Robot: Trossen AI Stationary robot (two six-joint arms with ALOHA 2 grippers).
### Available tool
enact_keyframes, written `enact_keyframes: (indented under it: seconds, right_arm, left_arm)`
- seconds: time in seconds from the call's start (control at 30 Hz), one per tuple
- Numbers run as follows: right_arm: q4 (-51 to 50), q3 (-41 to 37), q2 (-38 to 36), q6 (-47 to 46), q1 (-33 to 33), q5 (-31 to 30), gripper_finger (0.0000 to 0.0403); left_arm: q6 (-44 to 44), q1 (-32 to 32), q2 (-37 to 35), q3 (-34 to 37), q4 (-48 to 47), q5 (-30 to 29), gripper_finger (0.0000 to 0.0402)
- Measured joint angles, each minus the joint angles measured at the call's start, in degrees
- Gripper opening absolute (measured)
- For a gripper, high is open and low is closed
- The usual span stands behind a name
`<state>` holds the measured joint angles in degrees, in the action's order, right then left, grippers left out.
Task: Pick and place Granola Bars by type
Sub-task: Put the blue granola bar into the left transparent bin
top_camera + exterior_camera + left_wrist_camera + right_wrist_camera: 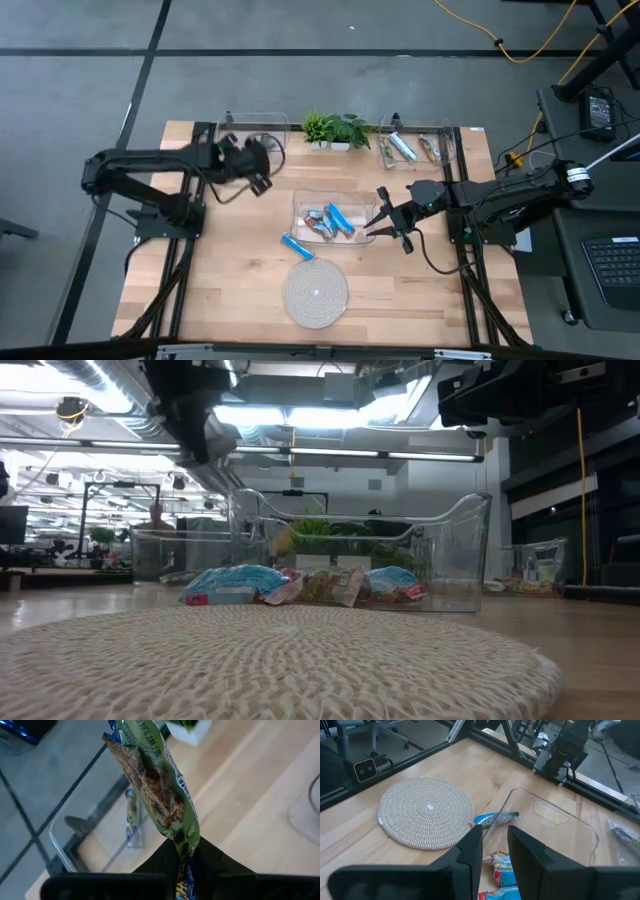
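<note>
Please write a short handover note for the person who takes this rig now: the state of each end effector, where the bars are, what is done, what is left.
Left end effector: shut on a green-wrapped granola bar, held above the back-left bin; one bar already lies there.
Right end effector: slightly open, holding nothing, at the right edge of the centre bin.
Back-right bin: a few bars sorted.
Left to do: release the held bar, then sort the bars in the centre bin and the blue bar on the table beside the woven mat.
</note>
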<state>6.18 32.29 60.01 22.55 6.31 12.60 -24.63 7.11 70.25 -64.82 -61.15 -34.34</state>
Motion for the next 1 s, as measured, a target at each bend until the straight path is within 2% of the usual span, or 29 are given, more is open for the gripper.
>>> enact_keyframes:
  seconds: [0.33, 0.47, 0.6, 0.83, 1.0]
  right_arm:
    - [-0.39, 0.00, 0.00, -0.61, -0.02, 0.00, 0.0094]
    - [-0.46, 0.00, 0.00, -0.59, 0.00, 0.00, 0.0094]
    - [-0.48, 0.00, 0.00, -1.15, 0.00, 0.00, 0.0094]
    - [-1.03, 0.00, 0.00, -2.52, 0.00, 0.00, 0.0094]
    - [-1.38, 0.00, 0.00, -2.99, 0.00, 0.00, 0.0094]
  left_arm:
    - [12.93, 10.35, -3.01, -7.58, 0.16, 7.63, 0.0022]
    - [20.45, 13.46, -2.86, -7.93, 1.62, 8.21, 0.0022]
    - [28.85, 17.16, -2.56, -7.93, 5.08, 12.49, 0.0022]
    - [38.45, 26.45, -0.36, -7.95, 8.72, 18.54, 0.0022]
    - [41.29, 34.20, 3.96, -7.95, 8.83, 23.88, 0.0022]
